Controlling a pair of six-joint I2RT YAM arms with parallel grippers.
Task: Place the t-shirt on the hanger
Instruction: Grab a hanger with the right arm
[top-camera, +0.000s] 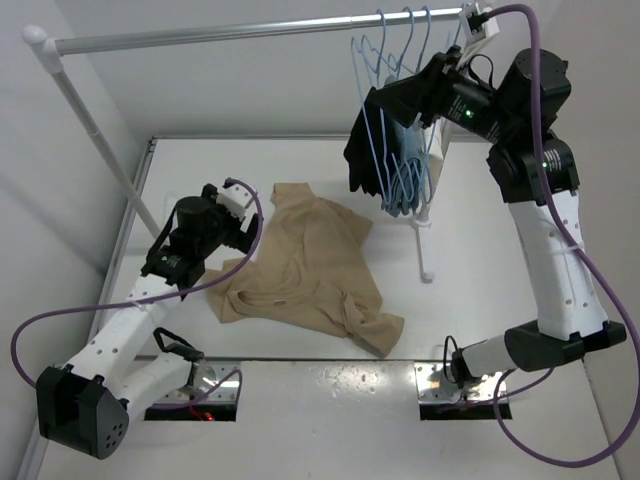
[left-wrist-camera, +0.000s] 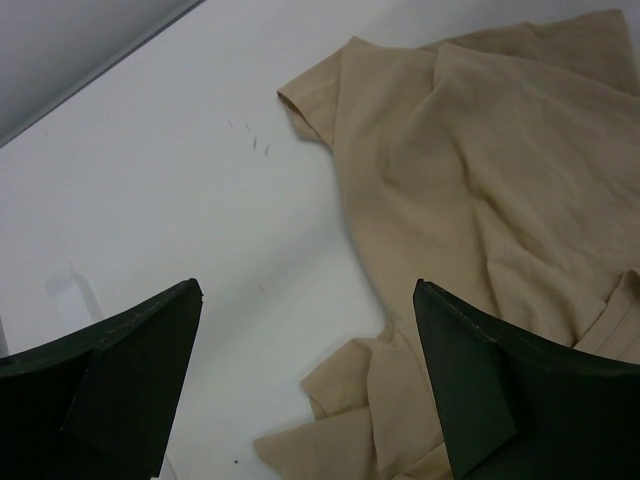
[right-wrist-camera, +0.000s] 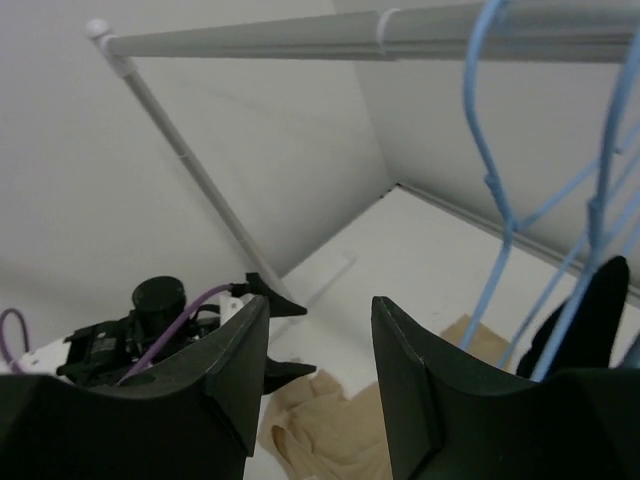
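T-shirt: the t-shirt is soft, matte tan cloth with short sleeves. It lies crumpled on the table, left of centre, with deep creases and one sleeve folded under at the near right.
Hanger: the hanger is thin light-blue wire with a twisted neck and a curved hook. It hangs from the rail at the far right, well apart from the t-shirt.
Right gripper: the right gripper is raised just in front of the hanger. Its dark, wedge-shaped fingers stand apart with nothing between them.
Left gripper: the left gripper is over the t-shirt's left edge. Its flat black fingers are spread wide, one over bare table and one over cloth, and hold nothing.
Rail: the rail is a smooth grey metal tube, level across the far side, with a slanted leg at the left.
Other garments: a black garment and a blue garment hang limp on alike wire hangers beside the hanger.
Table: the table is white and smooth, with faint scuffs.
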